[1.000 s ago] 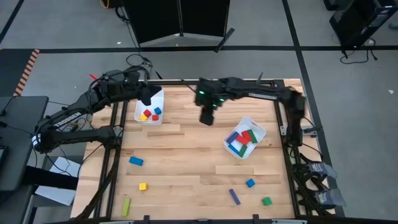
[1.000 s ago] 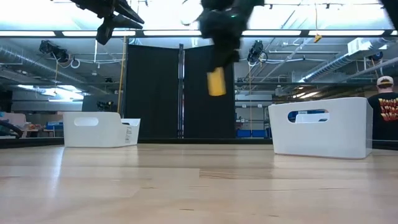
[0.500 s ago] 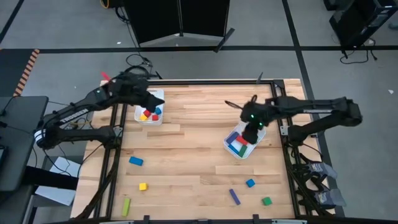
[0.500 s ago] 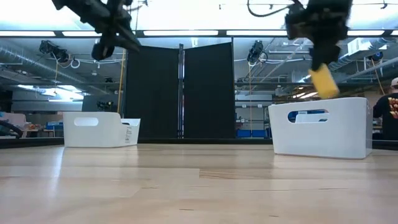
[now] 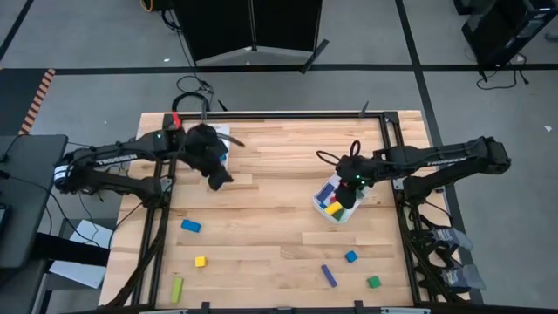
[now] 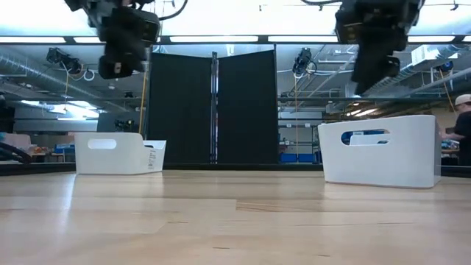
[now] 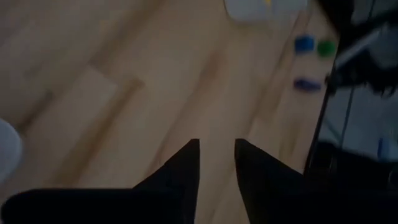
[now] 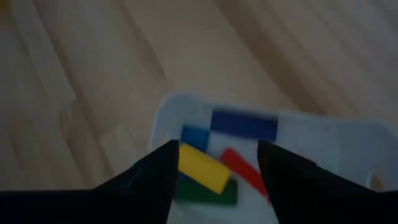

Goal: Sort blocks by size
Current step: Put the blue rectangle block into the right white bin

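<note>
My right gripper is open and empty just above the right white bin. In the right wrist view its fingers stand apart over a yellow bar, which lies in the bin on blue, red and green bars. My left gripper is open and empty above bare table, just near of the left white bin, which the arm mostly hides. Loose blocks lie toward the table's near edge.
On the table lie a blue block, a yellow cube, a yellow-green bar, a blue cube, a purple bar and a green cube. A person stands beyond the table.
My right gripper has carried the yellow bar from the table's far middle toward the right edge, over the right bin, gone down and let go; the bar now lies in the bin. My left gripper has gone from above the left bin toward the near edge.
</note>
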